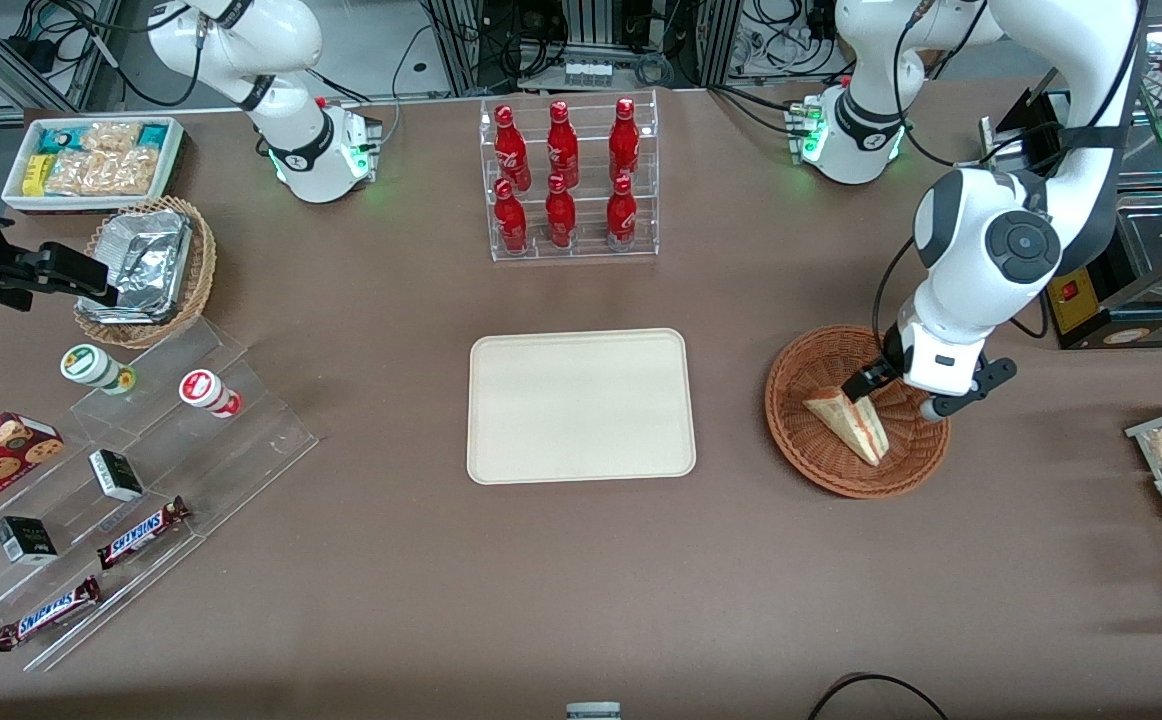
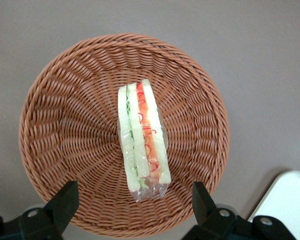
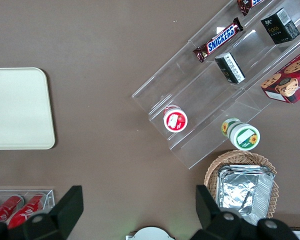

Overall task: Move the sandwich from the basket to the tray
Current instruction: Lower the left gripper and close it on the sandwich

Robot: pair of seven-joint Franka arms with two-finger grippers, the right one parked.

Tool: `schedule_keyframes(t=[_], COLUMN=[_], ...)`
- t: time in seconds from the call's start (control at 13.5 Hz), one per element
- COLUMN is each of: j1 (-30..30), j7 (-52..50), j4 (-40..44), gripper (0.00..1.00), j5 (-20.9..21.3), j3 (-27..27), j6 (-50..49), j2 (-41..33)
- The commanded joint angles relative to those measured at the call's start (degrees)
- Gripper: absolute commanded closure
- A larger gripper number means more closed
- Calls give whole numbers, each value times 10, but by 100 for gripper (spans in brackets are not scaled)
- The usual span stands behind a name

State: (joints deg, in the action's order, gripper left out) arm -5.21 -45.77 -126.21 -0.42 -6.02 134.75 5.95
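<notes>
Sandwich point(image 2: 142, 137) lies in the reddish-brown wicker basket point(image 2: 55, 125), plastic-wrapped, cut edge up so I see the green, red and pale bread layers; it sits directly under my claw point(image 2: 135, 202), which hovers above the basket and touches nothing. Claw is wide, one finger point(image 2: 65, 200) on each side of the wedge's thick end, so I read this as lining up to straddle the bread faces before descending. From the front the claw point(image 1: 901, 392) sits over the part of the basket point(image 1: 801, 440) farther from the camera, with the sandwich point(image 1: 849, 422) running from below it toward the camera. Basket holds only the sandwich. The cream tray point(image 1: 581, 405) is beside the basket toward the parked arm's end, nothing on it, flat on the brown table point(image 1: 581, 600); its corner point(image 2: 285, 200) shows close by the claw in the wrist view. Farther from the camera than the tray, an acrylic rack point(image 1: 569, 180) holds six red bottles. Well off toward the parked arm's end, a tan wicker basket holds foil containers point(image 1: 141, 265) and a white bin holds snack packets point(image 1: 91, 160). Grasp not yet made, wrap could slip.
</notes>
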Motion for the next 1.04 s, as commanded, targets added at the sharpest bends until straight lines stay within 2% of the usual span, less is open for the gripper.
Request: schedule_keyframes(t=[0.0, 0.15, 0.59, 0.67, 0.74, 0.81, 0.96], j1=[-9, -13, -13, -13, -13, -14, -14], j7=[-114, -156, -164, -177, -200, -199, -201], j4=[-5, -4, 2, 3, 9, 11, 29], gripper=[0, 0, 2, 32, 88, 100, 100], j5=[-5, -5, 1, 0, 1, 2, 2], j3=[2, 3, 3, 3, 2, 2, 2], j6=[36, 47, 67, 68, 68, 65, 50], j2=[21, 44, 90, 95, 100, 101, 99])
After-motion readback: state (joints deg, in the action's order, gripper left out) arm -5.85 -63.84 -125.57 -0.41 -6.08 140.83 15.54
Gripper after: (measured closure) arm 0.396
